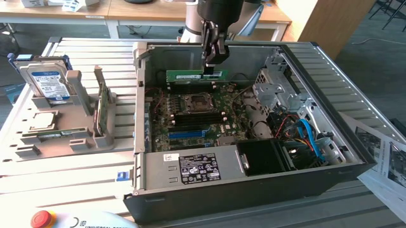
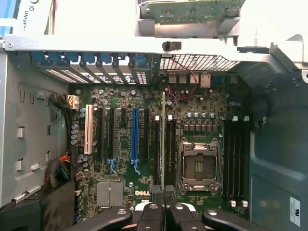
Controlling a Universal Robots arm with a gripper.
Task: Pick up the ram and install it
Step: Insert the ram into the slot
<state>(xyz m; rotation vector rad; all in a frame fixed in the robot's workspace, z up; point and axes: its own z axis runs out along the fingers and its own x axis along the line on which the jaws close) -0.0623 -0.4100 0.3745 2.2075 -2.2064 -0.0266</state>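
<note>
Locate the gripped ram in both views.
Exterior view: ram, in the gripper, upper middle, just above the CPU socket.
Wrist view: ram edge-on, a thin strip between the CPU socket and the blue slot.
Shared landmark: the CPU socket.

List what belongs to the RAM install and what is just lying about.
Job in hand: the ram; gripper, shut on it above the board; motherboard; computer case.

Lying about: hard drive; upright green card; processor; papers; red stop button.
</note>
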